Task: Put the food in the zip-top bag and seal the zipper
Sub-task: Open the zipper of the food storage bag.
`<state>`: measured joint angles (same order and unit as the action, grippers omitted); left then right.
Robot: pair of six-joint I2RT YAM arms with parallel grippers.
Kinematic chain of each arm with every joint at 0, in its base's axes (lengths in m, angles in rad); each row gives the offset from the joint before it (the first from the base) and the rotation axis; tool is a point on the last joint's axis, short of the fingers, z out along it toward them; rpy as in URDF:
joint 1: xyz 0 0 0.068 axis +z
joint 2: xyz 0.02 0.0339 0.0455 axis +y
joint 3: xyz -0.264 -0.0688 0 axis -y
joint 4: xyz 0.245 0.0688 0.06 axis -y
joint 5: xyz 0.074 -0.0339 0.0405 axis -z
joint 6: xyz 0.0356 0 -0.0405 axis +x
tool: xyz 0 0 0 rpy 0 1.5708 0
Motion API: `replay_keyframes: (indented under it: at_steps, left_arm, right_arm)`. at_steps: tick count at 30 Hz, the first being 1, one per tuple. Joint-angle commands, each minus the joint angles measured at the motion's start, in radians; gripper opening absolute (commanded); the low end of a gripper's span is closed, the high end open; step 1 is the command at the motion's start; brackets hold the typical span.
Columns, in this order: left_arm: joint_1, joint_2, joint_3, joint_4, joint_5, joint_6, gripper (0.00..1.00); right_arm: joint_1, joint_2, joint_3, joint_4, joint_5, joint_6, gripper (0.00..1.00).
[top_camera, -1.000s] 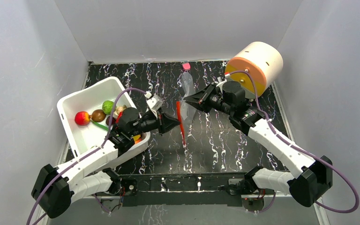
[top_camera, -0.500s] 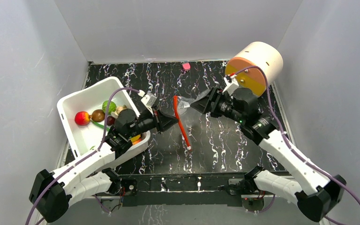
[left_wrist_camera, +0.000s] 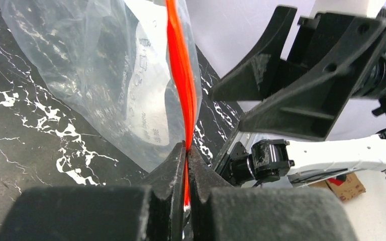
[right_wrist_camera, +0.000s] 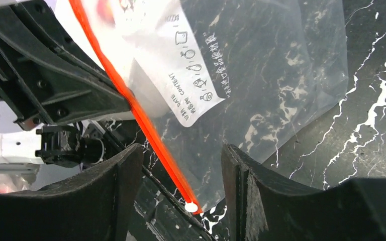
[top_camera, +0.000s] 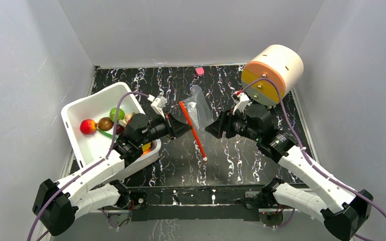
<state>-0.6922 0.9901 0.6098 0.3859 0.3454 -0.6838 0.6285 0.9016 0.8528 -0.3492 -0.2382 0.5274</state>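
Black marbled table (top_camera: 176, 159). White tub (top_camera: 99, 94) at left, set askew. Cream drum (top_camera: 281, 63) on its side at far right, orange-yellow face toward the near edge. Small pink piece (top_camera: 199, 71) at the back edge, well apart from both.

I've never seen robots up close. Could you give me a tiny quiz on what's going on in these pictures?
1. True or false: the left hand is pinched shut on the orange-red zipper of the clear bag.
2. Fill in the blank: the fingers of the right hand stand ____, gripping nothing.
3. Where does the red apple lie?
A. in the clear bag
B. in the white tub
C. in the right hand

Key: 1 true; 2 open; 3 B.
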Motion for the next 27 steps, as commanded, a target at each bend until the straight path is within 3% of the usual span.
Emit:
replay_keyframes:
  at_steps: [1, 13, 22, 24, 27]
  left_arm:
    - [-0.004, -0.001, 0.069, -0.064, -0.044, -0.053, 0.00]
    - [-0.004, -0.002, 0.096, -0.130, -0.083, -0.107, 0.00]
    - [-0.003, -0.004, 0.104, -0.130, -0.069, -0.134, 0.00]
    - [-0.004, -0.009, 0.098, -0.127, -0.069, -0.138, 0.00]
    - [-0.004, -0.016, 0.093, -0.119, -0.064, -0.143, 0.00]
  right_arm:
    - [0.067, 0.012, 0.000, 0.043, 0.071, -0.071, 0.56]
    - [0.293, 0.107, 0.026, 0.100, 0.315, -0.097, 0.56]
    - [0.333, 0.159, 0.037, 0.128, 0.383, -0.113, 0.47]
    - [0.335, 0.161, 0.032, 0.144, 0.375, -0.113, 0.43]
    - [0.335, 0.156, 0.019, 0.175, 0.337, -0.118, 0.28]
